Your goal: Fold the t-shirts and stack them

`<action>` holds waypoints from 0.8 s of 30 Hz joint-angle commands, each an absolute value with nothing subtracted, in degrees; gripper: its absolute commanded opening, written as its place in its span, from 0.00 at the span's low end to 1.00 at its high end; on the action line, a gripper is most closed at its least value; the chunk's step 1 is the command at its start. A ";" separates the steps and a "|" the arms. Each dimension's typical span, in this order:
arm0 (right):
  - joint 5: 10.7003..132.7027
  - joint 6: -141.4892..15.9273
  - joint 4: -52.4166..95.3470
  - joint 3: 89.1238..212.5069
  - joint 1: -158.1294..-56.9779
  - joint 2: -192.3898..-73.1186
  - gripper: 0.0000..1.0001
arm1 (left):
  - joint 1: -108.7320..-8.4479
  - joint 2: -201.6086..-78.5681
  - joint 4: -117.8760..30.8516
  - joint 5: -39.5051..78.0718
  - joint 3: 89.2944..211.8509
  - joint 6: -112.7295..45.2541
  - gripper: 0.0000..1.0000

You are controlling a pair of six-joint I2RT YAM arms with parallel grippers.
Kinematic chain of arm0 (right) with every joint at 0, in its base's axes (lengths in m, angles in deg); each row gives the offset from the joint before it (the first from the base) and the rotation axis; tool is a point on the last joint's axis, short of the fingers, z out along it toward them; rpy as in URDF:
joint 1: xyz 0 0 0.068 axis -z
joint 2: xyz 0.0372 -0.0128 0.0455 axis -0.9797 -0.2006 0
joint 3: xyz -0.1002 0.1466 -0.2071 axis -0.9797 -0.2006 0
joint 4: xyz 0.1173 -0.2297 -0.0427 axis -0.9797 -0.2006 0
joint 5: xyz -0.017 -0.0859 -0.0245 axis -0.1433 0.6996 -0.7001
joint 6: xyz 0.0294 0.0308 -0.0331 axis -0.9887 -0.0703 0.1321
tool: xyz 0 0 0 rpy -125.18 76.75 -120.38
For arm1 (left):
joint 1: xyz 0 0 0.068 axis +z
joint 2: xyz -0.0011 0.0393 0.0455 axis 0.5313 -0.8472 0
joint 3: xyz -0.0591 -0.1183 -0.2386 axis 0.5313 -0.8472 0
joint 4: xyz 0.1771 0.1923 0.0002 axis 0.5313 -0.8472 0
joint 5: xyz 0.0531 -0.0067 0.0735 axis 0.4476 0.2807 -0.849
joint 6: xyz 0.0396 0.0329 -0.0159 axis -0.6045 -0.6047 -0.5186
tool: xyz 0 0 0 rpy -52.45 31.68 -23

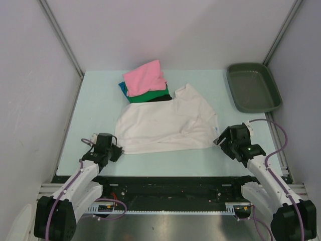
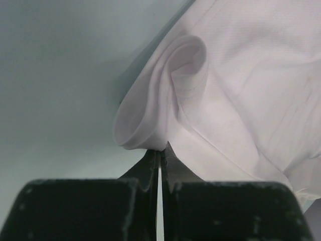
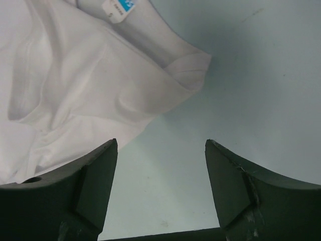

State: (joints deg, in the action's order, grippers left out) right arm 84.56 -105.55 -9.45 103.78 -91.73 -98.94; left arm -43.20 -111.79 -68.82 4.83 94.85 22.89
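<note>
From above, the white shirt [image 1: 165, 125] is seen spread on the surface [image 1: 95, 110], with the pink shirt [image 1: 145, 76] piled at its far edge. The left claw [image 1: 116, 150] is at its near-left corner and the right claw [image 1: 220, 140] is just beside its right edge.

At the left wrist, the claw is pressed together, pinching the rolled hem [image 2: 165, 90].

At the right wrist, the claw is spread, clear of the corner [image 3: 188, 68]. That corner should be pinched equally deep, so both sides can be lifted evenly.

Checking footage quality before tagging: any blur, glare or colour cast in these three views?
Top external: even light, sharp; the white t-shirt is bright yet its creases show. Left wrist: pinkish cast, left gripper's fingers dark and soft. Right wrist: label blurred, unreadable; soft shadow beneath shirt's edge.
</note>
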 commanded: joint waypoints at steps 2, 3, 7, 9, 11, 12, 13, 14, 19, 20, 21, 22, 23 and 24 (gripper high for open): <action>88.65 -109.23 -8.26 101.20 -91.43 -98.96 0.69 | -41.58 -111.44 -67.15 6.80 95.10 20.69 0.00; 88.92 -109.32 -7.57 100.41 -91.35 -99.13 0.68 | -41.41 -111.35 -66.98 6.98 95.02 20.43 0.00; 90.76 -110.02 -5.37 99.35 -91.17 -100.10 0.67 | -40.35 -111.26 -66.71 8.12 94.93 19.64 0.00; 91.91 -109.93 -3.35 99.18 -90.91 -101.24 0.68 | -40.26 -111.00 -66.62 8.21 94.84 19.37 0.00; 92.35 -109.58 -2.11 99.18 -90.65 -102.99 0.67 | -40.18 -110.91 -66.71 8.21 94.84 19.02 0.00; 92.26 -109.58 -0.63 99.18 -90.38 -103.87 0.67 | -40.18 -110.91 -66.71 8.21 94.75 18.93 0.00; 92.18 -109.49 0.08 99.18 -90.21 -104.49 0.67 | -40.09 -110.91 -66.62 8.30 94.66 18.84 0.00; 91.83 -109.58 0.61 99.09 -90.12 -105.89 0.67 | -40.00 -111.09 -66.53 8.38 94.49 18.76 0.00; 91.65 -109.84 4.74 99.18 -89.33 -109.94 0.66 | -39.39 -111.44 -66.10 8.74 94.40 18.14 0.00; 91.91 -109.84 5.18 99.09 -89.24 -110.64 0.66 | -39.21 -111.79 -66.18 8.74 94.40 18.05 0.00; 92.00 -110.02 6.06 99.17 -89.15 -112.04 0.66 | -39.04 -111.79 -66.10 9.00 94.49 17.79 0.00; 92.09 -110.02 6.59 99.09 -88.89 -112.58 0.65 | -38.77 -111.88 -66.09 9.09 94.66 17.61 0.00; 92.35 -110.02 7.55 99.17 -88.80 -113.10 0.64 | -38.60 -112.05 -66.09 9.09 94.75 17.53 0.00; 92.52 -109.93 7.91 99.18 -88.71 -113.72 0.63 | -38.59 -112.06 -66.18 9.09 94.84 17.35 0.00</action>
